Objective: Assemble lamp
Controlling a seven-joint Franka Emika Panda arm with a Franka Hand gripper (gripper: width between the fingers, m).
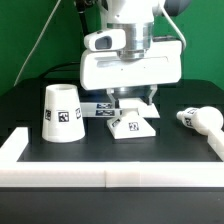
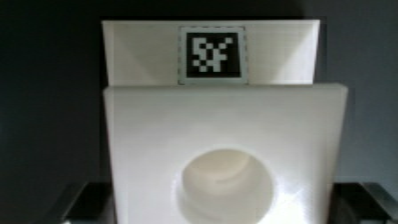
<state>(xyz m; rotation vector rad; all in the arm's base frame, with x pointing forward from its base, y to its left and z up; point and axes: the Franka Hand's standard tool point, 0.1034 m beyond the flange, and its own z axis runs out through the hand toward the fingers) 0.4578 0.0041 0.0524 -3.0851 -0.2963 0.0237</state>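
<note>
The gripper (image 1: 134,103) hung straight down from the white arm (image 1: 128,40) over the middle of the black table (image 1: 95,150). Its two fingers reached down to the base (image 1: 133,125) of the lamp, one on each side. In the wrist view the base (image 2: 222,120) filled most of the picture. It showed a round hole (image 2: 222,182) in the near part and a black-and-white tag (image 2: 212,53) on the far part. The dark fingers (image 2: 86,200) appeared at both edges of the base. They already pressed on the base. The base rested on the table, just in front of the marker board (image 1: 98,108). The shade (image 1: 62,112) stood on the table toward the exterior view's left, with its wide end down, well apart from the base. The bulb (image 1: 200,120) lay on its side toward the exterior view's right, also apart from the base, and near the white border (image 1: 110,178) that ran around the table.
</note>
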